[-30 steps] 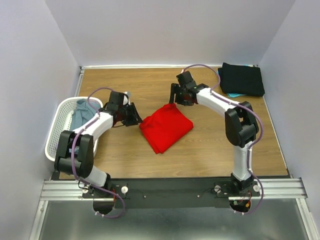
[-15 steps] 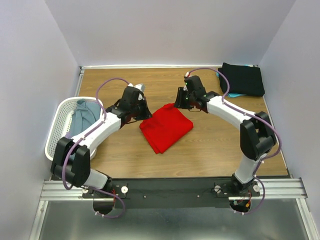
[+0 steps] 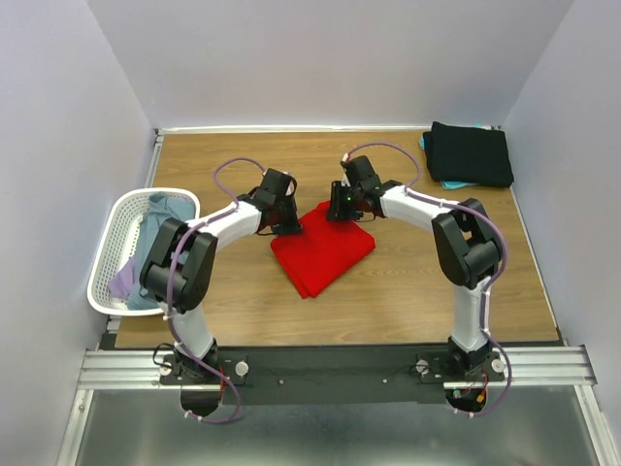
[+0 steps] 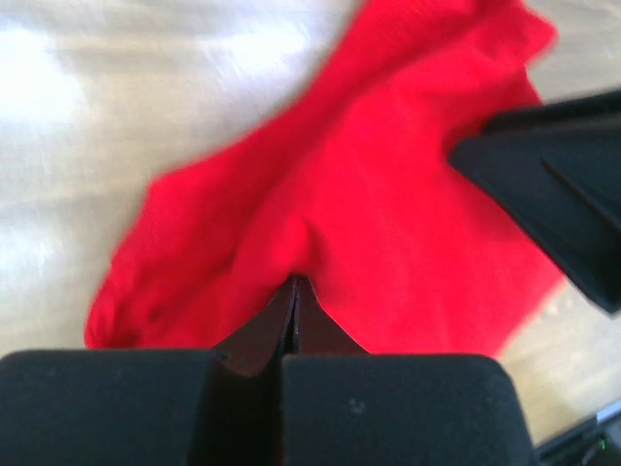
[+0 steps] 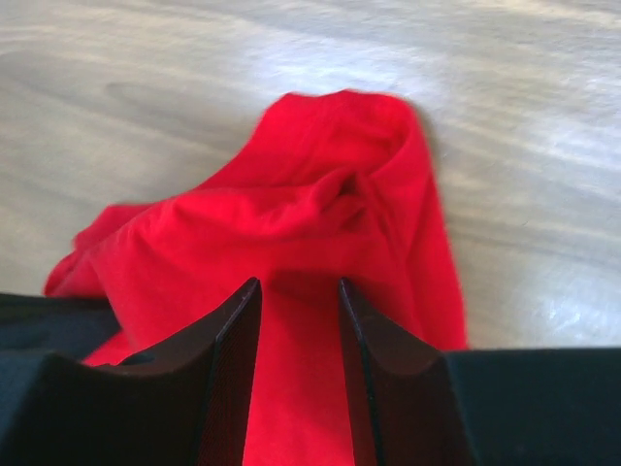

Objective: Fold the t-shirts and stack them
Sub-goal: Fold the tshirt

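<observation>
One wooden table (image 3: 408,282) across the whole top view; at middle left, a white basket (image 3: 107,243) with grey-blue cloth (image 3: 160,221) and a bit of lavender cloth (image 3: 121,282) inside; at frame centre, a red t-shirt (image 3: 325,254), folded into a rough diamond, flat on the wood; in the upper right corner, a folded black t-shirt (image 3: 471,153) atop a teal one (image 3: 448,183), only its edge visible, well apart from the red. Both arms bent inward to the red t-shirt's upper edge; left gripper (image 3: 288,225) at the upper left corner, fingers pressed together with nothing pinched at the tips; right gripper (image 3: 340,206) at the top corner, fingers parted, red cloth bunched in the gap and just ahead.
</observation>
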Controlling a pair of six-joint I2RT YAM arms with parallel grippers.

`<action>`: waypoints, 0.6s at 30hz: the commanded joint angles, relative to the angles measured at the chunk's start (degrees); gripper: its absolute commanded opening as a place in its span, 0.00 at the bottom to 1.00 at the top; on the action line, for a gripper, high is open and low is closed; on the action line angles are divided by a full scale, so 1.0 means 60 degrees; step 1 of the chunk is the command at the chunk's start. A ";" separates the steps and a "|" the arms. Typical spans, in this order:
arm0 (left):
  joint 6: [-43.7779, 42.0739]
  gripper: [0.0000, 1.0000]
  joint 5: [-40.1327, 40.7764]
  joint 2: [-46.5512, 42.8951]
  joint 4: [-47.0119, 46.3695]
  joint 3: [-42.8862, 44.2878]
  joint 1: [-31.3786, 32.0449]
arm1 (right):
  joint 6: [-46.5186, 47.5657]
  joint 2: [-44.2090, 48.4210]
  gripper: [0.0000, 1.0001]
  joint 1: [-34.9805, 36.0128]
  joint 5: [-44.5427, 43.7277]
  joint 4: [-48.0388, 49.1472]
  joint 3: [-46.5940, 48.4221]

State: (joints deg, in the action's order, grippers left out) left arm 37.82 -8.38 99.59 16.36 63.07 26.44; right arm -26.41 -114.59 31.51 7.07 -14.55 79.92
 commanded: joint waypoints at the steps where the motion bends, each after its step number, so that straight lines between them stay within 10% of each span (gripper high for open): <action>1: 0.0214 0.00 0.0401 0.0773 -0.0339 0.0621 -0.0260 | -0.0021 -0.0648 0.46 -0.0358 0.0111 0.0110 0.0420; 18: 0.0244 0.00 -0.0199 0.0966 -0.1013 -0.0036 -0.0553 | -0.1617 0.2114 0.50 -0.0286 0.0154 0.1222 -0.3997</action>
State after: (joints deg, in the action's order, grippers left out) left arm 39.35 -8.67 107.96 10.57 65.67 23.38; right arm -33.04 -107.15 28.93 7.97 -6.02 63.92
